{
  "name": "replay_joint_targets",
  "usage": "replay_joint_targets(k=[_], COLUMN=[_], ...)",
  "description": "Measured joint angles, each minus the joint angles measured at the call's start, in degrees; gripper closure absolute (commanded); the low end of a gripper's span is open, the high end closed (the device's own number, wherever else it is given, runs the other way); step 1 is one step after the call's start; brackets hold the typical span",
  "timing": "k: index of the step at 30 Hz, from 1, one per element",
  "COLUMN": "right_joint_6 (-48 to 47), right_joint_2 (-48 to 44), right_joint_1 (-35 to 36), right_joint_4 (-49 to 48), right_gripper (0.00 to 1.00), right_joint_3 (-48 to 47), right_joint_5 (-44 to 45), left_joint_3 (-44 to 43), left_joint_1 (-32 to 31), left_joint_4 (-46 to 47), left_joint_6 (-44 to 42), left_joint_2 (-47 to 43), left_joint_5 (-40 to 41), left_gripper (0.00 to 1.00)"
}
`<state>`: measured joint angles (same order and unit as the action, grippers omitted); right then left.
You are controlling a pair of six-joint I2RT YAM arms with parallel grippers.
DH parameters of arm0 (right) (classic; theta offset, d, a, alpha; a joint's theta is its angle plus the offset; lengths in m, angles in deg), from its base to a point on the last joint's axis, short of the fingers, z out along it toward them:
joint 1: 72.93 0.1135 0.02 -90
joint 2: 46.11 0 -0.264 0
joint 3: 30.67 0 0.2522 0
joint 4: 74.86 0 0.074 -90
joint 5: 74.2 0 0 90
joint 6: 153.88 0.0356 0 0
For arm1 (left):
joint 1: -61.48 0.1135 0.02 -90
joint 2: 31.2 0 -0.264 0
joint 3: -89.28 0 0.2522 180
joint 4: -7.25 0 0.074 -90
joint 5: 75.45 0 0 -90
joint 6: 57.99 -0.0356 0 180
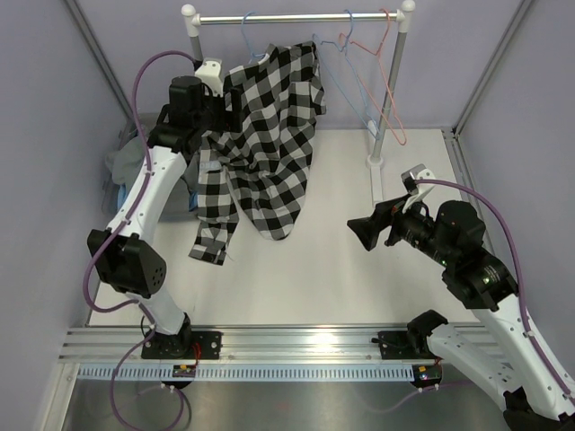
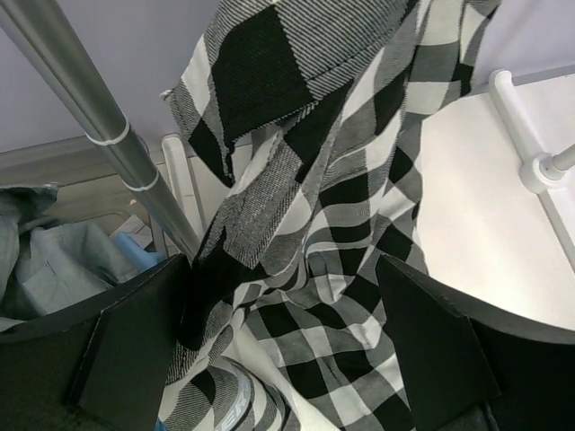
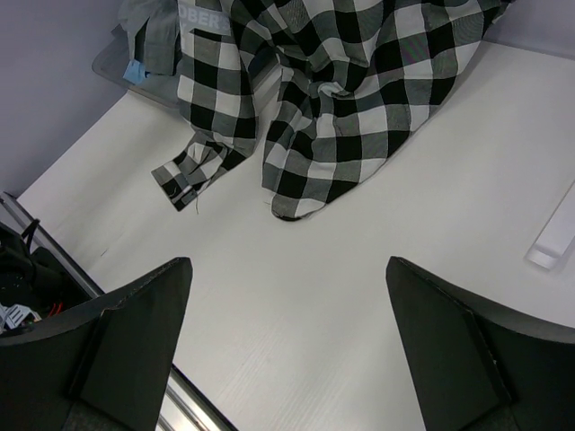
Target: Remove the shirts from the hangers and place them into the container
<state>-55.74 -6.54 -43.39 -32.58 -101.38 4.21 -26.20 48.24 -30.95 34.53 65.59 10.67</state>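
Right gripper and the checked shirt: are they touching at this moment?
Apart. The right wrist view shows bare table between the checked shirt and the open fingers of the right gripper.

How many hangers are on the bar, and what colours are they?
Light blue hangers: 2 (one bare, one carrying the checked shirt)
Pink-red hanger: 1
Total: 3

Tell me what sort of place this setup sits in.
Probably a robotics lab test cell, not a home: plain lilac partition walls enclose a white table, an aluminium rail carries the arm bases, and a small clothes rack holds a checked shirt.
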Motion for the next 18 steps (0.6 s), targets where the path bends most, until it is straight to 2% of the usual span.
replay_joint_targets(k=[4,5,8,9,11,12,15,16,18], right_joint_6=[-0.02,-0.02,-0.02,-0.02,-0.02,-0.02,-0.02,-0.02,-0.02], right_joint_2=[0.37,0.50,0.68,0.79,0.94,0.96,0.96,0.96,1.03], right_joint_1=[0.04,0.04,0.07,0.07,0.09,0.09,0.09,0.09,0.09], right_joint_4=[0.00,0.00,0.00,0.00,0.02,0.02,0.00,0.00,0.00], right_gripper=[0.01,0.01,0.01,0.01,0.01,0.01,0.01,0.01,0.01], right_joint_3=[0.00,0.00,0.00,0.00,0.02,0.02,0.02,0.02,0.02], right_joint_5=[0.00,0.00,0.00,0.00,0.02,0.00,0.02,0.02,0.02], left_joint_3=[-1.31,-1.51,-2.19,-2.32,-2.49,-2.49,-2.49,-2.49,-2.51], left_joint_1=[-0.02,-0.02,-0.02,-0.02,0.00,0.00,-0.02,-0.02,-0.15], left_joint_4=[-0.07,0.00,0.07,0.11,0.13,0.02,-0.04,-0.04,-0.04], left_joint_6=[-0.81,-0.94,-1.16,-1.18,-1.33,-1.25,-1.14,-1.25,-1.38], left_joint_2=[1.03,1.18,1.75,2.03,2.73,2.84,3.65,3.69,3.69], left_joint_5=[-0.11,-0.26,-1.36,-1.97,-3.34,-3.98,-6.14,-6.86,-8.17], left_gripper=[0.22,0.32,0.47,0.55,0.63,0.72,0.87,0.97,1.00])
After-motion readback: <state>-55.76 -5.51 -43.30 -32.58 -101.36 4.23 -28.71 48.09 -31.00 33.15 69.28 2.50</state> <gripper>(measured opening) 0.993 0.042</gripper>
